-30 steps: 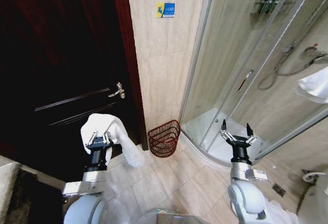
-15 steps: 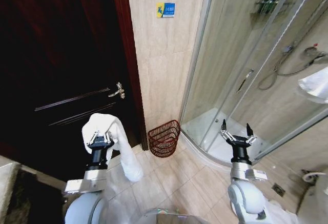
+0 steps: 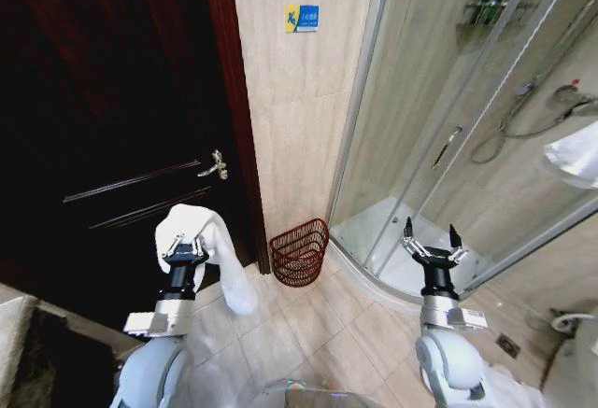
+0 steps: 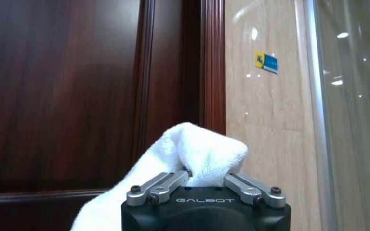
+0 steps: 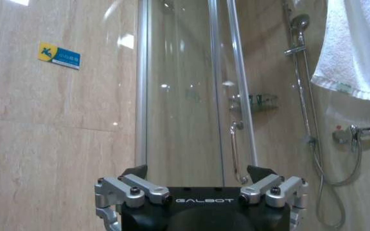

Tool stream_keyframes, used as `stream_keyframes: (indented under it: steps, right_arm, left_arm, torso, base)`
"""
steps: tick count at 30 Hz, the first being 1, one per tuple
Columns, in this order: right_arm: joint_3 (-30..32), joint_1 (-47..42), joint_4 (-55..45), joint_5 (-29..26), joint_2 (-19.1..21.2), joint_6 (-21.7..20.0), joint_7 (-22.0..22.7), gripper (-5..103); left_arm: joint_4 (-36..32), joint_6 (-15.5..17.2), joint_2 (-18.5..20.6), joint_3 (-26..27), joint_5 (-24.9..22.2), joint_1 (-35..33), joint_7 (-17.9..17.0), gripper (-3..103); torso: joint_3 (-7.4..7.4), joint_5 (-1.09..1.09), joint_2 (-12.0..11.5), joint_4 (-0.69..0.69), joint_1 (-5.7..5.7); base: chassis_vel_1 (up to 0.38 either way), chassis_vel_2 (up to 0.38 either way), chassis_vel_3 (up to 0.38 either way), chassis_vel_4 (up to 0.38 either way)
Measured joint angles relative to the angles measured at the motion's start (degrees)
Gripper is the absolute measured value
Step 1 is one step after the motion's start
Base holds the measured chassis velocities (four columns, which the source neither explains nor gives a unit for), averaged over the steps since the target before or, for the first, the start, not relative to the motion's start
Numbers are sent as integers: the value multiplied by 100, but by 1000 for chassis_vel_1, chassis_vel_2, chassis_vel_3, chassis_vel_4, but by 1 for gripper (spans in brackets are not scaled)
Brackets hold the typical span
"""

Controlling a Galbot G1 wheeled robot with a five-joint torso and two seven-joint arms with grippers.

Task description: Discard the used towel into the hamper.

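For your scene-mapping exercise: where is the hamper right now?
In the head view, the hamper stands on the tiled floor against the beige wall, between the dark wooden door and the glass shower enclosure.

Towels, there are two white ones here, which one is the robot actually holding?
The towel draped over the left gripper by the dark door. The other towel hangs at the shower, untouched; the right gripper is open and empty.

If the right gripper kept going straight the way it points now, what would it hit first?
Probably the glass shower door: the open right gripper faces it, with its handle just ahead. Depth is unclear.
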State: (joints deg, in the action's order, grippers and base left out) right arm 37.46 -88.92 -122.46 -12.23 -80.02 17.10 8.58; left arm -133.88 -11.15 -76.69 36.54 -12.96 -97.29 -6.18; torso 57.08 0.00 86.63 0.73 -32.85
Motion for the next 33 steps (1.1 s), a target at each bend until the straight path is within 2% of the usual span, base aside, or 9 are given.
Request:
stream_keyframes:
  steps: [16, 21, 22, 25, 29, 33]
  right_arm:
    - [0, 0, 1, 0, 0, 0, 0, 100]
    - [0, 0, 1, 0, 0, 0, 0, 100]
    - [0, 0, 1, 0, 0, 0, 0, 100]
    - [-1, 0, 1, 0, 0, 0, 0, 100]
    - [0, 0, 1, 0, 0, 0, 0, 100]
    - [0, 0, 1, 0, 0, 0, 0, 100]
  left_arm:
    - [814, 107, 892, -43, -631, 533, 445, 4]
    - [1072, 99, 1381, -236, -1060, 851, 661, 4]
    - [1072, 99, 1381, -236, -1060, 851, 661, 4]
    - [1353, 158, 1717, -418, -1405, 1223, 718, 4]
    - [1581, 167, 1909, -544, -1591, 1503, 766, 4]
    - [2003, 112, 2138, -921, -1844, 1860, 896, 4]
  torso:
    - [0, 0, 0, 0, 0]
    - [0, -1, 0, 0, 0]
    - [0, -1, 0, 0, 0]
    - [0, -1, 0, 0, 0]
    - [0, -1, 0, -1, 0]
    - [0, -1, 0, 0, 0]
  base:
    - [0, 0, 0, 0]
    - [0, 0, 0, 0]
    - [0, 0, 0, 0]
    - [0, 0, 0, 0]
    - [0, 0, 0, 0]
    - [0, 0, 0, 0]
